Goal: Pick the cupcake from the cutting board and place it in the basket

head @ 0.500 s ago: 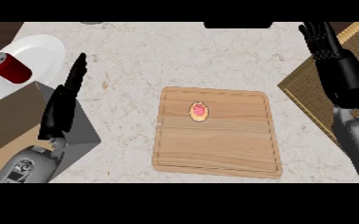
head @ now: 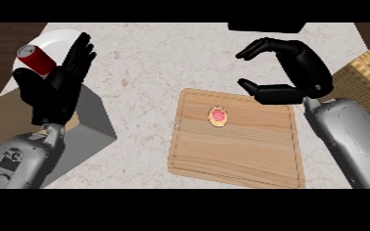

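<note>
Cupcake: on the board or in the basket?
On the cutting board: the cupcake lies toward its back left corner, right hand apart, holding nothing.

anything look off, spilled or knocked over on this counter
Nothing stands out. The small pink-topped cupcake sits on the rectangular wooden cutting board, and the red cylindrical can rests on the round white plate at the upper left. No spill or damage shows.
</note>
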### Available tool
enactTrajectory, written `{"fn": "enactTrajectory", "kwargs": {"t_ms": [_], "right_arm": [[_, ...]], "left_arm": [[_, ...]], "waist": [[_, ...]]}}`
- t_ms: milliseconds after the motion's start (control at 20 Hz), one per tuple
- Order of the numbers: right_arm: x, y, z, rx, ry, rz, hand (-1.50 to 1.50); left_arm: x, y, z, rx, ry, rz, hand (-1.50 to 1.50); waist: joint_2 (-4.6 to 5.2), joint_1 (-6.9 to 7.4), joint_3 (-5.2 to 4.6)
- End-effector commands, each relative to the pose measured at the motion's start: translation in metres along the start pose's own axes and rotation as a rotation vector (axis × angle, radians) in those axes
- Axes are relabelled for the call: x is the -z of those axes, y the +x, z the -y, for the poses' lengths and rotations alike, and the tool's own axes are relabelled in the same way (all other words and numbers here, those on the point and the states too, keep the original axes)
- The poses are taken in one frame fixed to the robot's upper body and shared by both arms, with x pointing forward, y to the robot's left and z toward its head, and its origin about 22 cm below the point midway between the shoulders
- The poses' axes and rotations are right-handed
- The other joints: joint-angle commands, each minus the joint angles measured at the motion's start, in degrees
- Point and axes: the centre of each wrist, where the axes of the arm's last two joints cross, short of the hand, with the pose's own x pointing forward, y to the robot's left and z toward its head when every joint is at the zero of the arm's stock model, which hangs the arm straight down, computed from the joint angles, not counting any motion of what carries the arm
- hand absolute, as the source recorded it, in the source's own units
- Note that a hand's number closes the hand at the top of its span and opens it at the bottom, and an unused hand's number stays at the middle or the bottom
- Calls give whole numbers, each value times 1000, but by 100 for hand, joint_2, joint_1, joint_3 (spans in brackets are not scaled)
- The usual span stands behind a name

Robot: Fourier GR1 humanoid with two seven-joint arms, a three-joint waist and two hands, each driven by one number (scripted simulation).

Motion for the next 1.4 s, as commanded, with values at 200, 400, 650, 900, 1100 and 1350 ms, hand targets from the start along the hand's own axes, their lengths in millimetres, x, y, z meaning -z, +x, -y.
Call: {"fn": "enactTrajectory", "kwargs": {"t_ms": [200,400,650,900,1100,1350], "right_arm": [[31,5,-147,-88,93,131,-150],[57,31,-155,-146,94,-30,-150],[87,45,-132,-408,218,-264,-150],[119,73,-81,-789,162,-456,-150],[144,115,-66,-803,201,-578,-150],[150,127,-45,-746,424,-710,-150]], "left_arm": [[-11,-61,-40,-19,5,-231,0],[-16,-62,-55,-20,32,-271,0],[-16,-63,-45,-29,49,-274,0],[-19,-58,-53,-21,49,-263,0],[-24,-63,-47,-21,48,-271,0],[-22,-55,-61,-15,49,-263,0]], "waist": [[-38,-235,-107],[-117,-361,-111],[-157,-476,-131],[-211,-537,-135],[-169,-507,-107],[-132,-471,-97]]}}
